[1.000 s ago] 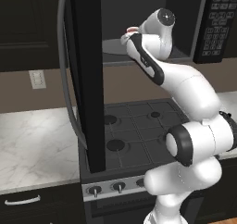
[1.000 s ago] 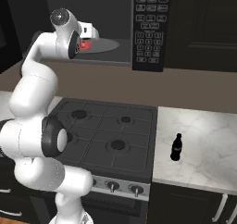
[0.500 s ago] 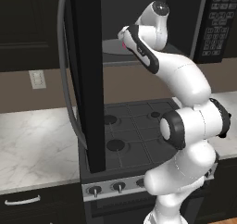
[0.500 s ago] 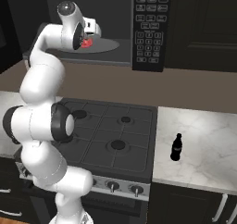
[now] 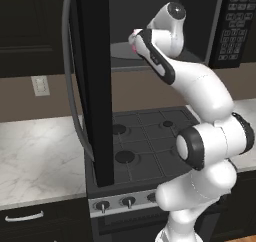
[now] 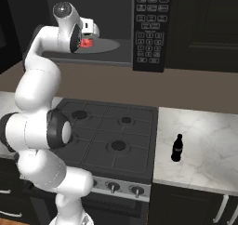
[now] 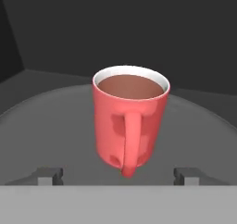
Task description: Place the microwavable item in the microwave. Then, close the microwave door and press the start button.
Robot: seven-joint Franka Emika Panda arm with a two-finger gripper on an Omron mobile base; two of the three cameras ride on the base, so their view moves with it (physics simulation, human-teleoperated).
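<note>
mug [image 7: 130, 121]: upright on turntable plate [image 7: 41, 130] | between fingertips [image 7: 50, 174] | tool [image 7: 118, 176]: spread, apart

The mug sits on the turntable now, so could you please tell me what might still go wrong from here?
The red mug is full of brown liquid, and its handle points at the gripper, between the open jaws. A careless retreat could clip it and spill. The microwave door stands wide open beside the arm, so swinging it shut before the arm clears the microwave could trap it.
</note>
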